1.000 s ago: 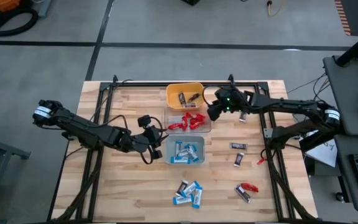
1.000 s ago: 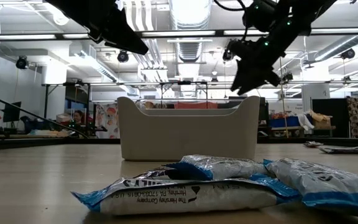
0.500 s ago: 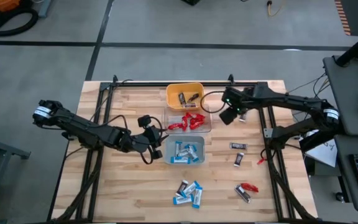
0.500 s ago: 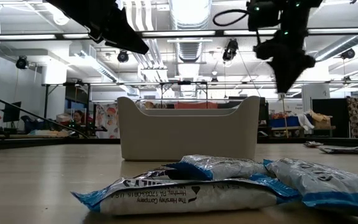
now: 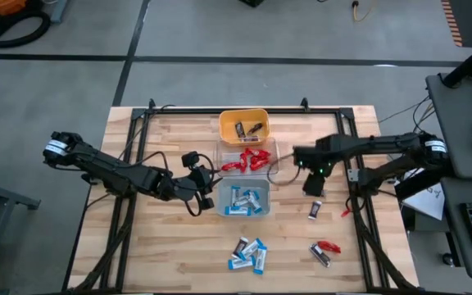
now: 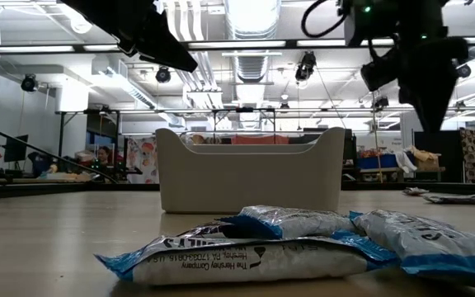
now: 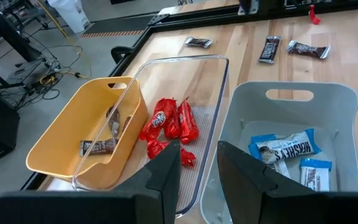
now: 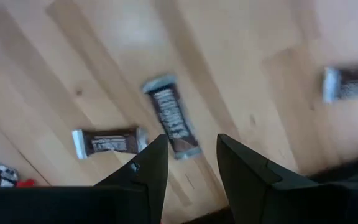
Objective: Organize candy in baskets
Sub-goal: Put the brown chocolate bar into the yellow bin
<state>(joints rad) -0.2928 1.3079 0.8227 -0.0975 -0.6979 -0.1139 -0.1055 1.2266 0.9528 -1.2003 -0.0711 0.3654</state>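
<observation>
Wooden slats make up the table (image 5: 170,238), and the three baskets stand in a row near its middle: the yellow-orange basket (image 5: 243,125) at the far end, the clear basket (image 5: 247,158) touching it, and the grey-blue basket (image 5: 245,199) nearest the front edge. Taking the clear basket as landmark, it holds red candy (image 5: 248,158); dark bars (image 5: 247,129) lie in the yellow-orange one behind it and blue-and-white bars (image 5: 244,200) in the grey-blue one in front.

Right of the clear basket, the right gripper (image 5: 312,184) hangs above the bare wood with its fingers parted and nothing between them; directly under it lie two dark-wrapped bars (image 8: 171,120), apart from each other. Farther right and forward of the clear basket rest a red candy (image 5: 329,246) and another dark bar (image 5: 321,257). A cluster of blue-and-white bars (image 5: 248,253) lies loose on the table in front of the grey-blue basket.

Left of the clear basket, the left gripper (image 5: 206,180) waits, fingers slightly parted and empty, pointing at the gap between the clear and grey-blue baskets.
</observation>
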